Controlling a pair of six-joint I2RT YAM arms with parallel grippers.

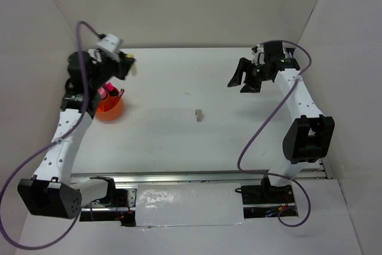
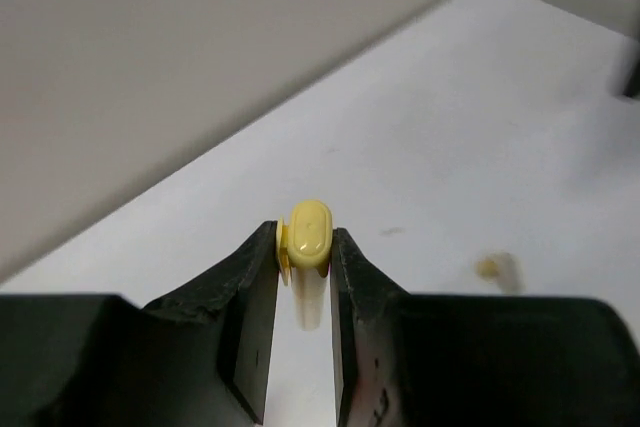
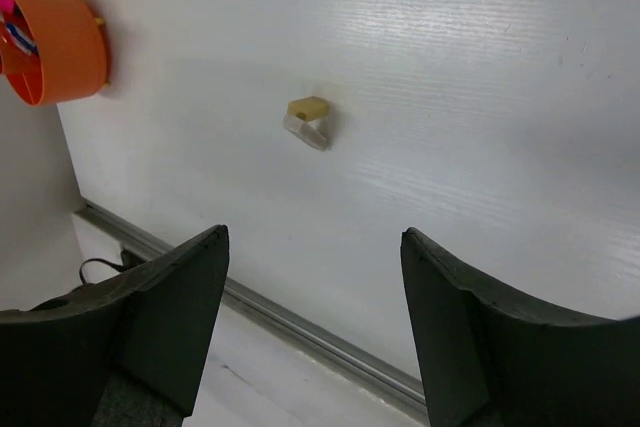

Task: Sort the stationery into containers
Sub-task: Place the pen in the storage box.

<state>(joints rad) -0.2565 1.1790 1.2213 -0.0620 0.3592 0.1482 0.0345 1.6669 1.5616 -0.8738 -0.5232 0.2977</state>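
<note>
My left gripper (image 2: pixel 305 247) is shut on a yellow highlighter (image 2: pixel 309 239), held end-on between its jaws above the table; in the top view this gripper (image 1: pixel 128 64) hangs just beyond the orange cup (image 1: pixel 110 109). The cup holds pink-red stationery (image 1: pixel 105 92) and also shows in the right wrist view (image 3: pixel 50 42). A tiny beige block (image 1: pixel 198 113) lies mid-table, seen in the right wrist view (image 3: pixel 308 107) and blurred in the left wrist view (image 2: pixel 492 267). My right gripper (image 1: pixel 240 82) is open and empty at the far right, above the table.
White walls enclose the table on the left, back and right. A metal rail (image 1: pixel 197 177) runs along the near edge, also in the right wrist view (image 3: pixel 270 312).
</note>
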